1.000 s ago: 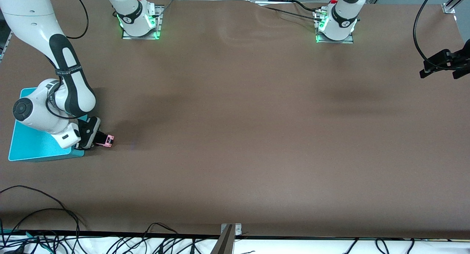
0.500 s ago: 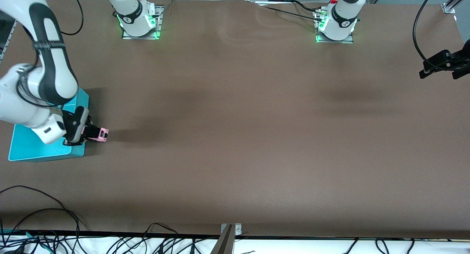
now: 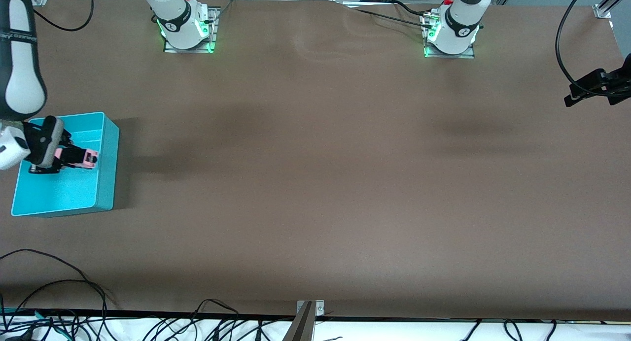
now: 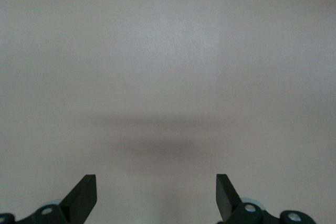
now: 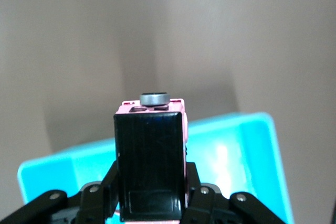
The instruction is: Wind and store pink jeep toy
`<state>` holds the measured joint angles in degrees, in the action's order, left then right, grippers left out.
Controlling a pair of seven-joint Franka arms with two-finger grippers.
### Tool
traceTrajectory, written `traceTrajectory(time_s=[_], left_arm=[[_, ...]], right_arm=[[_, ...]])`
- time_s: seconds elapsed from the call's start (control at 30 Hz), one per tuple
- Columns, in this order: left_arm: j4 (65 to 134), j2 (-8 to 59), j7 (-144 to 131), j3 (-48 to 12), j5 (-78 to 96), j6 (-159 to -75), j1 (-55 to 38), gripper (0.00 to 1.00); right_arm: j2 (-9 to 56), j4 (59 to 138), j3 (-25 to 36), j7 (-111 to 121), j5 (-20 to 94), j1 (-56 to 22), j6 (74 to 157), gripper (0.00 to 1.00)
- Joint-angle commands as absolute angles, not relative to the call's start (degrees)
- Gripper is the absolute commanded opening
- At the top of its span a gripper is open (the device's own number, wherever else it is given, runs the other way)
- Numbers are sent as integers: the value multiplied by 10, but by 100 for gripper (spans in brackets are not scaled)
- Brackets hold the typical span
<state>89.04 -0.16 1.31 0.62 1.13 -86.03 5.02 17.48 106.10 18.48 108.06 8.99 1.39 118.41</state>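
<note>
Right gripper [image 3: 74, 156]: clamped on the pink jeep toy [image 3: 84, 157], in the air over the turquoise bin [image 3: 106, 183] at the right arm's end of the table.
Right wrist view: jeep's black roof [image 5: 151, 166] between the fingers, bin below.
Left gripper [image 4: 156, 195]: fingers spread apart, holding nothing, waiting over bare table.
Surface: brown table [image 3: 315, 183]; cables [image 3: 59, 301] along its near edge.

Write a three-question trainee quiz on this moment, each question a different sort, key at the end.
1. True or false: the right claw is shut on the pink jeep toy.
2. The toy hangs over: A) bare table B) the turquoise bin C) a cable.
3. Fill in: the left claw, waiting at the left arm's end of the table, is ____.
Key: 1 true; 2 B; 3 open.
</note>
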Motion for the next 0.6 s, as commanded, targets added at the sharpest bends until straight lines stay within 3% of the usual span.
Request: traceTrajectory(time_s=[0.0,0.23,0.37,0.57], left_arm=[[869,9,4,5,12,-850,50,100],[869,9,4,5,12,-850,52,100],[869,9,4,5,13,-850,52,100],[868,9,4,6,13,-850,52,100]], right_arm=[[188,1072,217,1116,84,13,1190,16],[221,1097,219,1123,95,35,1249,17],[238,1100,219,1125,102,40,1261,23],[247,1103,219,1128,103,40,1277,50]])
